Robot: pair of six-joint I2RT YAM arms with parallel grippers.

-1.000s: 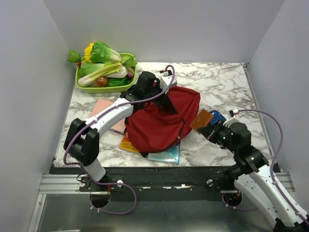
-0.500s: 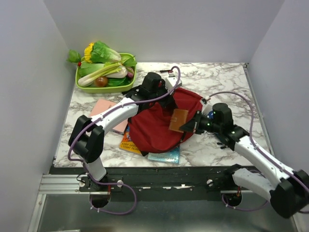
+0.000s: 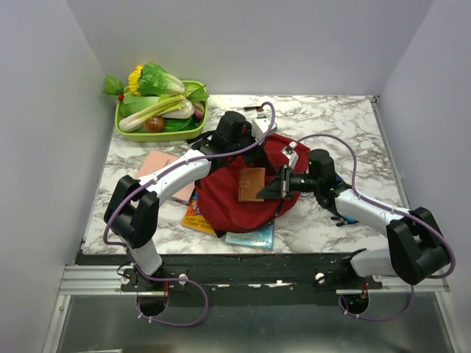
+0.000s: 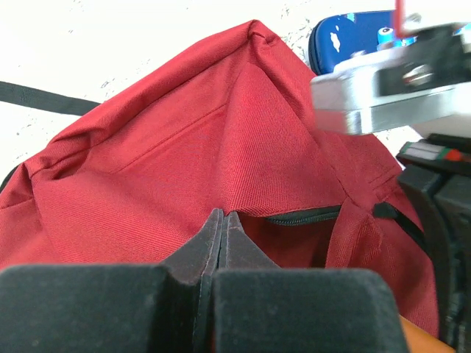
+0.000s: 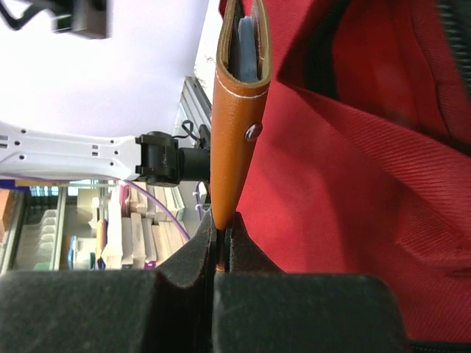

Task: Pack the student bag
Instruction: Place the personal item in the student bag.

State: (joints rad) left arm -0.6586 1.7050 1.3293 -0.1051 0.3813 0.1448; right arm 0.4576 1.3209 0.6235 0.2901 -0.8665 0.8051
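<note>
Where the packing stands: early, by my judgement; one item is on its way in and none shows inside yet.
Books: an orange book (image 3: 193, 218) and a shiny teal book (image 3: 254, 237) poke out from under the near edge of the student bag (image 3: 235, 202), both left to pack.
Student bag: slumped mid-desk, far rim raised.
Right pincer (image 5: 221, 246): clamped on the edge of a brown notebook (image 3: 252, 184), held flat over the bag's middle, not yet in the opening.
Left pincer (image 4: 223, 219): fingers together at the bag's far rim, seemingly pinching the fabric to hold the mouth up.
Pencil case (image 4: 346, 33): blue, just right of the bag, unpacked.
Pink book (image 3: 158, 163): left of the bag, unpacked.
Change: a second ago the right arm sat drawn back with the notebook beside the bag's right edge; now it reaches across over the bag. The left pincer keeps its place.
</note>
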